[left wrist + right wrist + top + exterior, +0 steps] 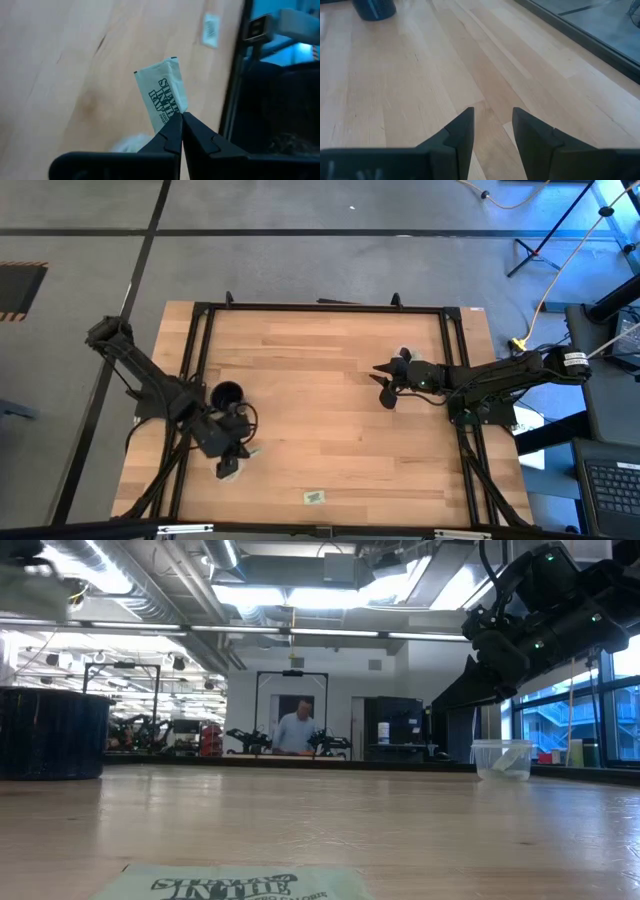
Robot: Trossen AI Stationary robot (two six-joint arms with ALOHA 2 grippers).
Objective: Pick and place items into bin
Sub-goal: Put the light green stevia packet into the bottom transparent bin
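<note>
Wooden table [330, 395], left gripper [181, 117] pinched shut on corner of pale green packet [161, 95] above table beside black cup [227, 394] (judged light, limp, slippery; edge grip best); right gripper [492, 125] spread, empty.

The worktop [330, 420] was a pale wooden board of long planks, edged by a black metal frame [320, 307]. A black cup [227, 394] stood on its left part. One pale green packet [315, 497] with dark print lay flat near the near edge, about midway across. In the low view a clear plastic tub [502, 759] sat at the far right, well apart from the cup.
</note>
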